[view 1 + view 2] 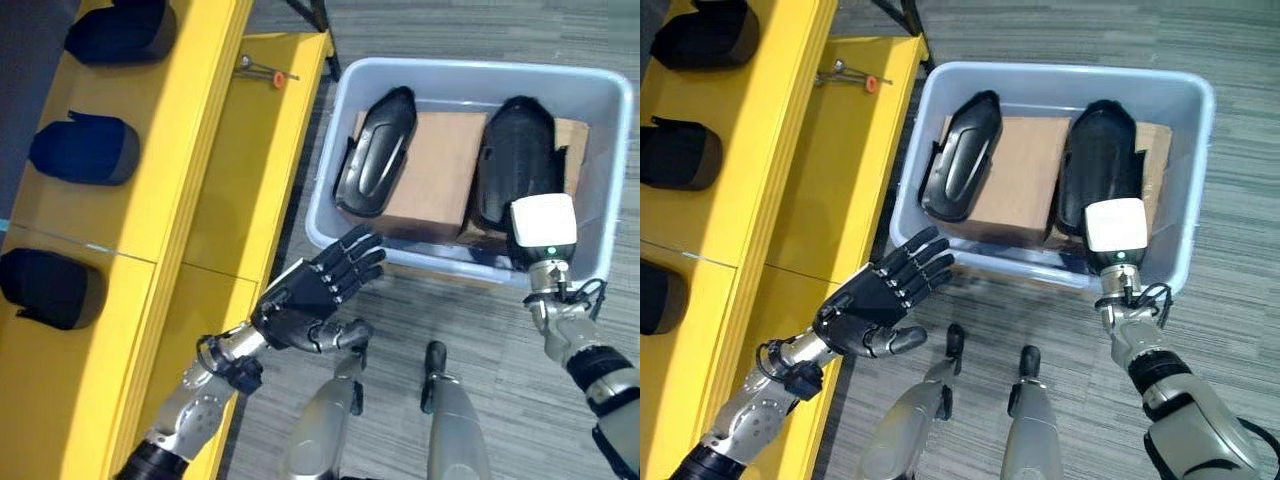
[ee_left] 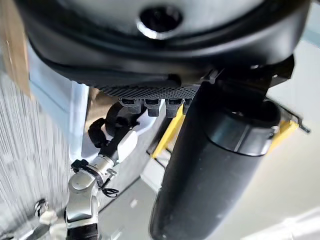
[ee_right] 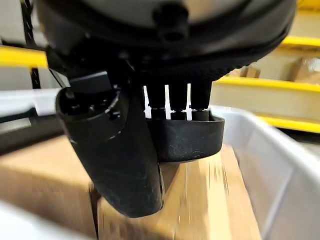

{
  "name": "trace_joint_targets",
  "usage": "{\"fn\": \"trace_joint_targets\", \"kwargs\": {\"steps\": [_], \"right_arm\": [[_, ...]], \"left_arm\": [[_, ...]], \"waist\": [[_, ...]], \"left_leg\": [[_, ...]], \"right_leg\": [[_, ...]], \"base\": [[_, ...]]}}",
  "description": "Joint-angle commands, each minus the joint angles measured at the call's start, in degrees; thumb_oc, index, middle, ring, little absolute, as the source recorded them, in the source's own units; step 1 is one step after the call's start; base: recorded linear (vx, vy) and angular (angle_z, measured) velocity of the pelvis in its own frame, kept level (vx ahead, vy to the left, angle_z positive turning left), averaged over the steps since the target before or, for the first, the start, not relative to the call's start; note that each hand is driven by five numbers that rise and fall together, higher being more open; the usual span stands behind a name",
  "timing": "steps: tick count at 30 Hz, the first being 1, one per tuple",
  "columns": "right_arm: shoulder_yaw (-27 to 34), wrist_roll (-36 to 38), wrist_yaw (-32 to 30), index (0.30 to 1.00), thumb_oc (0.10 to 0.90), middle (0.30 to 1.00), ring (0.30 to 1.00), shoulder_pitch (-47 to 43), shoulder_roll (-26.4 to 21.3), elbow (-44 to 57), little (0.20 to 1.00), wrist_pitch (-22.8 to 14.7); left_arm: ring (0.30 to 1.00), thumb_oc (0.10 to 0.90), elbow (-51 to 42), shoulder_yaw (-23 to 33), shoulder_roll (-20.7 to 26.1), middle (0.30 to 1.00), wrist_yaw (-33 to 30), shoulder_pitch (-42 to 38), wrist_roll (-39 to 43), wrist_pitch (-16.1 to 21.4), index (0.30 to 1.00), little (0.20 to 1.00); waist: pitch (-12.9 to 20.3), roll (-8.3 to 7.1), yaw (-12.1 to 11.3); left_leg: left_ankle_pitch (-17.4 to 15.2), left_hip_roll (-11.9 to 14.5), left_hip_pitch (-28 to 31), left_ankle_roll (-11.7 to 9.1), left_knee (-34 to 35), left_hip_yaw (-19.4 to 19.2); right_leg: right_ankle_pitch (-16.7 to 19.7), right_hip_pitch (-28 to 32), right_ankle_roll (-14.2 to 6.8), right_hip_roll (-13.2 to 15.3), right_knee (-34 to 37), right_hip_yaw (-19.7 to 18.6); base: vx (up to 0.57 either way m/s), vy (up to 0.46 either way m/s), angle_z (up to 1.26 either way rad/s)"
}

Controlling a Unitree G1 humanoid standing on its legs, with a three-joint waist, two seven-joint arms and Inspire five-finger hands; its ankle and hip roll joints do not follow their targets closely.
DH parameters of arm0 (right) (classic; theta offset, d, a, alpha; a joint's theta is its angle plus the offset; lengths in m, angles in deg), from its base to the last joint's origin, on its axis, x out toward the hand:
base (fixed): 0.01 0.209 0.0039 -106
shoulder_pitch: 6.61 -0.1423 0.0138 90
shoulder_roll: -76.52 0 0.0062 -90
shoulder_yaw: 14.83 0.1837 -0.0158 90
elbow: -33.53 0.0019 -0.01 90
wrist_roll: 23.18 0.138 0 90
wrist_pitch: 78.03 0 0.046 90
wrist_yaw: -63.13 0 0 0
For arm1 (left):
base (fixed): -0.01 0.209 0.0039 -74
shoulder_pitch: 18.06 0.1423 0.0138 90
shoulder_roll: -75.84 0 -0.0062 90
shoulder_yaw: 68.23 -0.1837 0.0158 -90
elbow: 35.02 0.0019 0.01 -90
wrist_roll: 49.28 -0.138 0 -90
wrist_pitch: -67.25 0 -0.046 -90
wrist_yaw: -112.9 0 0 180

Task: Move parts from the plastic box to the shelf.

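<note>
Two black moulded parts lie on cardboard point(image 1: 440, 165) inside the pale plastic box point(image 1: 322, 190). My right hand point(image 3: 115, 145) reaches down into the box at its near right, over the right part point(image 1: 515, 150). Its thumb sits on the near face of the part's rim point(image 3: 185, 142) and its fingers go over the far side, pinching it. The left part point(image 1: 375, 150) lies untouched. My left hand point(image 1: 310, 290) hovers palm up just outside the box's near left corner, fingers straight and holding nothing.
The yellow shelf point(image 1: 200, 150) runs along the left, close against the box. Three black parts point(image 1: 85, 148) sit in its compartments. A small tool with an orange tip point(image 1: 265, 72) lies at the shelf's far end. Grey carpet surrounds the box.
</note>
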State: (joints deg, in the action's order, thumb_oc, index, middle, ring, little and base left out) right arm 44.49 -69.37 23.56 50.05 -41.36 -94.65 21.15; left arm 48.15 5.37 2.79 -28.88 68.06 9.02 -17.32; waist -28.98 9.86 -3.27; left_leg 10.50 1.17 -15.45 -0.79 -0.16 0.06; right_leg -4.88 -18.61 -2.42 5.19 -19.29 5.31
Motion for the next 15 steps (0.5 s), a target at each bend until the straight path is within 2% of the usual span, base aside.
{"fn": "trace_joint_targets", "kwargs": {"steps": [1, 4, 5, 10, 15], "right_arm": [[5.34, -2.52, -8.0, 0.3, 0.4, 0.3, 0.3, -3.14, -4.58, 4.69, 0.3, -0.56], [7.13, -3.21, -7.76, 0.3, 0.4, 0.3, 0.3, -2.06, -4.9, 7.82, 0.3, -0.99], [8.76, -3.11, -7.26, 0.3, 0.4, 0.3, 0.3, -1.39, -5.16, 10.62, 0.3, -1.7], [12.81, -5.0, -6.18, 0.3, 0.4, 0.3, 0.3, 3.5, -3.83, 16.66, 0.3, -3.64], [15.41, -6.23, -5.77, 0.3, 0.4, 0.3, 0.3, 8.11, -3.16, 20.22, 0.3, -6.01]], "left_arm": [[1.0, 0.9, -8.4, -0.11, -1.02, 1.0, 2.8, -1.13, 3.17, 2.33, 1.0, 1.0], [1.0, 0.9, -8.29, -0.46, -1.19, 1.0, 2.57, -0.89, 2.09, 2.5, 1.0, 1.0], [1.0, 0.9, -8.36, -0.81, -1.13, 1.0, 2.69, -0.56, 2.41, 2.51, 1.0, 1.0], [1.0, 0.9, -8.76, -1.77, -1.89, 1.0, 1.68, -0.07, 2.9, 2.25, 1.0, 1.0], [1.0, 0.9, -8.64, -2.41, -2.42, 1.0, 1.23, 0.76, 2.13, 1.41, 1.0, 1.0]], "waist": [[3.01, -2.37, 0.43], [4.1, -3.18, 0.7], [5.67, -4.12, 1.17], [10.07, -6.05, 2.13], [13.16, -7.2, 2.79]], "left_leg": [[-7.16, -1.25, 2.81, 0.84, -0.83, -2.02], [-7.34, -1.02, 4.21, 0.78, -0.36, -1.99], [-7.48, -0.73, 5.59, 0.52, 0.3, -2.07], [-7.5, 0.31, 9.66, 0.14, 2.19, -2.25], [-7.7, 0.88, 11.94, -0.04, 3.1, -2.64]], "right_leg": [[-0.57, 5.0, -0.58, -0.17, 3.44, 0.92], [0.06, 6.93, -0.69, -0.4, 5.31, 0.73], [0.58, 8.73, -0.96, -0.51, 7.2, 0.4], [1.83, 13.46, -1.48, -0.64, 10.95, -0.3], [2.46, 15.96, -1.78, -0.71, 12.97, -0.72]], "base": [[0.1, -0.031, -0.06], [0.08, -0.017, -0.04], [0.13, -0.007, -0.07], [0.14, -0.002, -0.09], [0.11, -0.009, -0.02]]}}
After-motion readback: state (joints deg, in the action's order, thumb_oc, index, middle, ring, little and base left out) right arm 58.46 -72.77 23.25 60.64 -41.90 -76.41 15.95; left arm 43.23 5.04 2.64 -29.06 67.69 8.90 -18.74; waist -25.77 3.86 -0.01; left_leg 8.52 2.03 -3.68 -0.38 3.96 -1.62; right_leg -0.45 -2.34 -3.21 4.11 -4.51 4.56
